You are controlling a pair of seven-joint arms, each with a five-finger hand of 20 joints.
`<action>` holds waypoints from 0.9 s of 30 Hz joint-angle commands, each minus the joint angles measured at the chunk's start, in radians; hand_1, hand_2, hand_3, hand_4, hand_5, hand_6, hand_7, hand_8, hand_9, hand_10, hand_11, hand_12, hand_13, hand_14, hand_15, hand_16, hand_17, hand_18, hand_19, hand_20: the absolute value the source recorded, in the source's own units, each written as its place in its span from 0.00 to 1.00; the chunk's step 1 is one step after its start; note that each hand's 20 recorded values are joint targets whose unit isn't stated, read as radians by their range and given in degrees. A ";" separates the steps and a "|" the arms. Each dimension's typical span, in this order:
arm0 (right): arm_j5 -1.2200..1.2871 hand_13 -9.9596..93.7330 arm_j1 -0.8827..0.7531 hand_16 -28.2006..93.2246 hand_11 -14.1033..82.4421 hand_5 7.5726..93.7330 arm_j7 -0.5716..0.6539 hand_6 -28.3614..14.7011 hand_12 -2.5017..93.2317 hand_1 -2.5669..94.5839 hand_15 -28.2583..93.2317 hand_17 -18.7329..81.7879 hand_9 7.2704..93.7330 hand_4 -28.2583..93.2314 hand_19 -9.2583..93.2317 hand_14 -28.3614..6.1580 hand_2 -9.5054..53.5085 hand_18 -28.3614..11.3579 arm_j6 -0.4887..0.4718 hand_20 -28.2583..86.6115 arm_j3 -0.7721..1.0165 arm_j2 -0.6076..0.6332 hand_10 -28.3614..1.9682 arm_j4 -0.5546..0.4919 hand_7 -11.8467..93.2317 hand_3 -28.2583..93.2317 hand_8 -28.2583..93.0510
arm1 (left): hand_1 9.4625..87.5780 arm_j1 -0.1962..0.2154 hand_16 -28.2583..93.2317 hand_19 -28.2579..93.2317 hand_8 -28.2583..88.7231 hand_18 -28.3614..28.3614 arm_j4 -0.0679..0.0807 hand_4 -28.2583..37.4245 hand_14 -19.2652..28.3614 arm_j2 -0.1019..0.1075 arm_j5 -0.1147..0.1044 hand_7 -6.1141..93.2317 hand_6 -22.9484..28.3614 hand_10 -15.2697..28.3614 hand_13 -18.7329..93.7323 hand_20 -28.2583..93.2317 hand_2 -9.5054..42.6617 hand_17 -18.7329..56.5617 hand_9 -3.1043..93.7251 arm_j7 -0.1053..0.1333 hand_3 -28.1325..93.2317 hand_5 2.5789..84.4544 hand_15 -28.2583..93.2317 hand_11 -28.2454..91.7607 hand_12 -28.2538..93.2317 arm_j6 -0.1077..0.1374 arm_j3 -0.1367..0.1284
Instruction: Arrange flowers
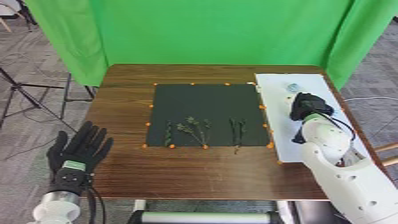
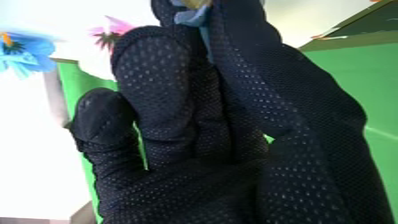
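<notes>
Table: brown wood, with a green curtain behind it.
Light-blue piece: held in the right hand; which part of a flower it is, I cannot tell.
Right hand: over the white board, thumb and fingers pinching that piece.
Blue flower: near the pink flower, both beyond the right fingertips in the wrist view.
Pale-blue bloom: on the white board, just past the right hand.
Leafy stems: lying on the near part of the dark mat, some thin ones reaching past its near edge.
Orange dots: around the mat.
Left hand: open, fingers straight, by the table's left edge.
</notes>
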 commanded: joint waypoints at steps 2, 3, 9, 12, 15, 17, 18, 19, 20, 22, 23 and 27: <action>-0.042 0.87 -0.069 0.50 0.22 0.82 -0.040 0.69 0.43 0.66 0.69 0.66 0.96 0.00 1.00 0.66 0.00 0.25 0.130 0.55 -0.001 0.013 0.69 -0.123 0.36 0.81 0.26 | 0.23 -0.017 0.16 0.58 0.15 0.76 0.000 0.01 0.73 0.011 0.013 0.26 0.61 0.69 0.42 0.33 0.50 0.18 0.42 0.003 0.85 0.50 0.64 0.48 0.33 -0.038 0.000; -0.045 0.87 -0.065 0.50 0.22 0.82 -0.056 0.69 0.43 0.66 0.69 0.66 0.96 0.00 1.00 0.66 0.00 0.25 0.148 0.55 -0.008 0.010 0.69 -0.144 0.36 0.81 0.26 | 0.23 -0.017 0.16 0.58 0.15 0.76 0.003 0.01 0.74 0.010 0.017 0.26 0.61 0.69 0.42 0.33 0.50 0.18 0.42 0.003 0.85 0.50 0.64 0.48 0.33 -0.044 -0.002; 0.011 0.87 -0.007 0.52 0.22 0.82 -0.193 0.69 0.43 0.65 0.68 0.67 0.96 0.00 1.00 0.67 0.00 0.26 0.202 0.55 -0.100 -0.045 0.69 -0.253 0.36 0.82 0.27 | 0.23 -0.054 0.16 0.58 0.15 0.76 0.028 0.01 0.74 0.009 0.021 0.26 0.62 0.69 0.42 0.33 0.50 0.18 0.42 0.009 0.85 0.50 0.63 0.47 0.33 -0.049 0.011; 0.079 0.87 0.032 0.52 0.22 0.82 -0.264 0.69 0.43 0.65 0.68 0.67 0.96 0.00 1.00 0.67 0.00 0.26 0.199 0.56 -0.177 -0.102 0.69 -0.272 0.36 0.82 0.27 | 0.23 -0.096 0.14 0.57 0.15 0.75 0.047 0.01 0.72 0.009 0.040 0.24 0.61 0.68 0.43 0.32 0.50 0.18 0.43 0.006 0.85 0.51 0.60 0.45 0.32 -0.065 0.026; 0.192 0.87 0.073 0.52 0.22 0.81 -0.282 0.69 0.43 0.65 0.69 0.67 0.96 0.00 1.00 0.66 0.00 0.27 0.169 0.57 -0.256 -0.173 0.69 -0.266 0.36 0.82 0.27 | 0.23 -0.142 0.14 0.56 0.15 0.74 0.065 0.01 0.69 0.023 0.054 0.22 0.59 0.67 0.43 0.32 0.50 0.19 0.45 0.010 0.85 0.52 0.56 0.43 0.31 -0.066 0.051; 0.185 0.87 0.102 0.51 0.22 0.81 -0.300 0.69 0.42 0.66 0.71 0.68 0.96 0.00 1.00 0.66 0.00 0.28 0.182 0.59 -0.311 -0.222 0.69 -0.235 0.36 0.82 0.26 | 0.24 -0.173 0.13 0.56 0.16 0.73 0.077 0.01 0.68 0.030 0.056 0.21 0.59 0.67 0.42 0.32 0.50 0.19 0.46 0.011 0.85 0.53 0.54 0.42 0.30 -0.063 0.070; 0.172 0.87 0.113 0.50 0.22 0.81 -0.302 0.69 0.42 0.66 0.72 0.68 0.96 0.00 1.00 0.65 0.00 0.28 0.184 0.60 -0.335 -0.246 0.69 -0.218 0.36 0.81 0.26 | 0.24 -0.190 0.13 0.56 0.16 0.73 0.084 0.01 0.68 0.028 0.059 0.20 0.59 0.67 0.42 0.32 0.50 0.19 0.46 0.005 0.85 0.53 0.54 0.42 0.30 -0.063 0.079; 0.168 0.87 0.127 0.50 0.22 0.81 -0.302 0.69 0.42 0.66 0.72 0.68 0.95 0.00 1.00 0.65 0.00 0.28 0.191 0.60 -0.361 -0.265 0.69 -0.202 0.35 0.81 0.26 | 0.24 -0.208 0.13 0.56 0.16 0.73 0.091 0.01 0.69 0.025 0.068 0.20 0.59 0.67 0.42 0.31 0.50 0.19 0.45 -0.004 0.84 0.53 0.54 0.41 0.30 -0.060 0.088; 0.166 0.86 0.142 0.50 0.22 0.81 -0.306 0.68 0.41 0.67 0.72 0.68 0.95 0.00 1.00 0.65 0.01 0.28 0.194 0.60 -0.385 -0.280 0.69 -0.188 0.35 0.80 0.26 | 0.24 -0.228 0.13 0.56 0.16 0.73 0.100 0.01 0.68 0.030 0.076 0.20 0.59 0.67 0.41 0.31 0.50 0.19 0.45 -0.006 0.84 0.53 0.54 0.41 0.30 -0.057 0.101; 0.141 0.86 0.162 0.50 0.22 0.80 -0.325 0.66 0.41 0.68 0.73 0.68 0.94 0.00 1.00 0.65 0.02 0.29 0.167 0.61 -0.421 -0.313 0.68 -0.155 0.35 0.79 0.26 | 0.24 -0.258 0.13 0.56 0.16 0.73 0.116 0.01 0.69 0.034 0.078 0.20 0.59 0.68 0.40 0.31 0.50 0.19 0.45 -0.010 0.84 0.54 0.54 0.41 0.30 -0.055 0.122; 0.120 0.85 0.175 0.50 0.22 0.79 -0.340 0.66 0.40 0.69 0.73 0.67 0.93 0.00 1.00 0.65 0.02 0.29 0.169 0.61 -0.442 -0.326 0.68 -0.133 0.35 0.78 0.26 | 0.24 -0.275 0.13 0.56 0.16 0.73 0.124 0.01 0.69 0.040 0.074 0.19 0.60 0.68 0.40 0.31 0.49 0.19 0.45 -0.004 0.84 0.54 0.55 0.41 0.30 -0.063 0.135; 0.077 0.83 0.224 0.50 0.23 0.76 -0.303 0.61 0.39 0.76 0.75 0.66 0.90 0.05 1.00 0.65 0.08 0.31 0.239 0.62 -0.546 -0.364 0.67 -0.049 0.34 0.67 0.25 | 0.25 -0.362 0.11 0.57 0.17 0.72 0.156 0.01 0.74 0.055 0.090 0.19 0.62 0.73 0.38 0.30 0.49 0.18 0.45 0.003 0.85 0.55 0.58 0.43 0.30 -0.066 0.198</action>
